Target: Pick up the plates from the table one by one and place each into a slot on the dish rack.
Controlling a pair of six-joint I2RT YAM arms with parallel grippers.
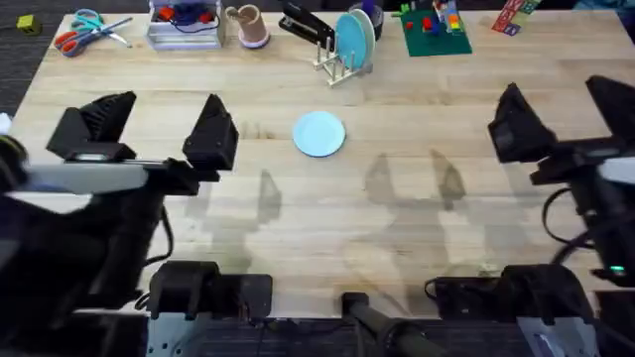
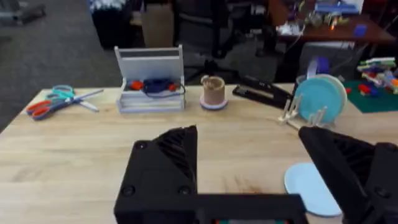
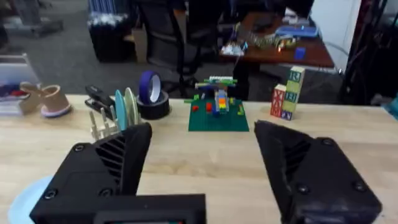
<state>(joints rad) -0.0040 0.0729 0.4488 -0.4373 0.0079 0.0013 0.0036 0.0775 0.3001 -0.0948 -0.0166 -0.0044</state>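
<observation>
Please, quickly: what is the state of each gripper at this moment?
Left gripper: open, holding nothing, left of the flat pale blue round plate.
Right gripper: open, holding nothing.

Grey carpet floor (image 2: 56, 43) beyond the desk. Black office chair (image 3: 163, 37) at 12 o'clock; cluttered brown side table (image 3: 280, 53) at 1 o'clock.

One plate (image 1: 319, 133) lies flat on the table (image 1: 397, 238), near the middle. The rack (image 1: 342, 61) stands behind it, a little to the right, at the far side, and two plates (image 1: 354, 36) stand upright in it. Left of the rack are a stapler (image 1: 303, 24), then a cup (image 1: 248, 26), a tray (image 1: 185, 26) and scissors (image 1: 87, 30) at the far left. Right of the rack is a brick model (image 1: 435, 27). The left gripper (image 1: 159, 124) is left of the flat plate, the right gripper (image 1: 566, 109) far to its right.
</observation>
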